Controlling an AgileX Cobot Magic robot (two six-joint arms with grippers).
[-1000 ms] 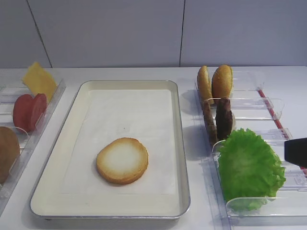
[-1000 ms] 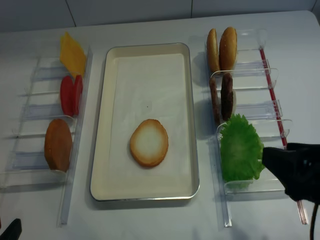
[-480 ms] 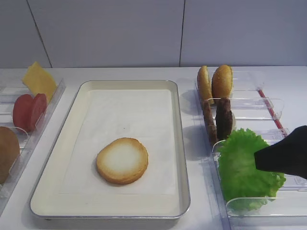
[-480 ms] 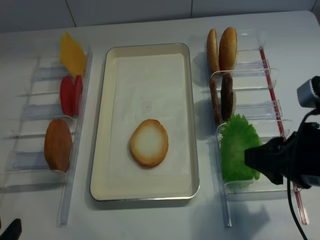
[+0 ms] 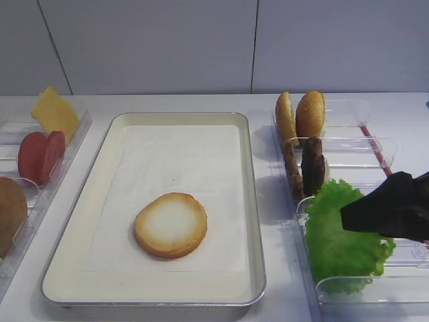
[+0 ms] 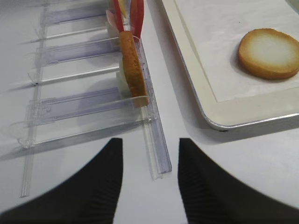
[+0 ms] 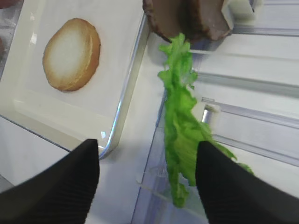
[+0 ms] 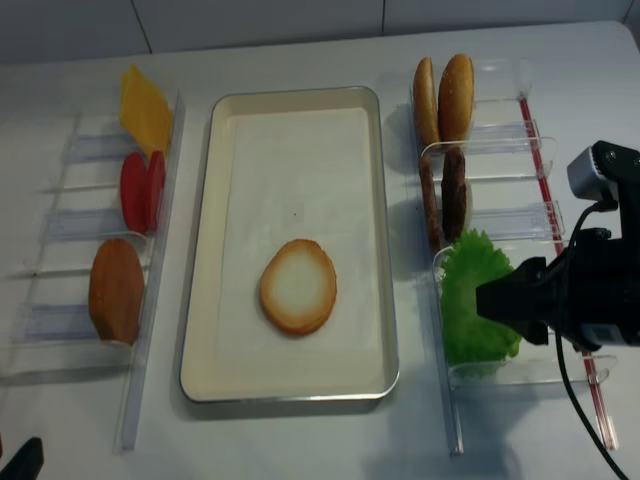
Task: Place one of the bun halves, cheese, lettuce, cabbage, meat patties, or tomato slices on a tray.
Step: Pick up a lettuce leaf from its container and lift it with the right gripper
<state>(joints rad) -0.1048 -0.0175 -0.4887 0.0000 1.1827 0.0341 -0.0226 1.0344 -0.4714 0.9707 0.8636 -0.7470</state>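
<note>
Lettuce [image 7: 180,126] upright in its rack, between the wide-spread fingers of the right hand [image 7: 147,175], ungripped.

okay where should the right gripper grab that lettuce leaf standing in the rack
Grip the lettuce by its free upper edge, coming from above. It stands on edge in the clear rack, thin face-to-face, so the open right gripper can straddle it, one finger on each face.
</note>
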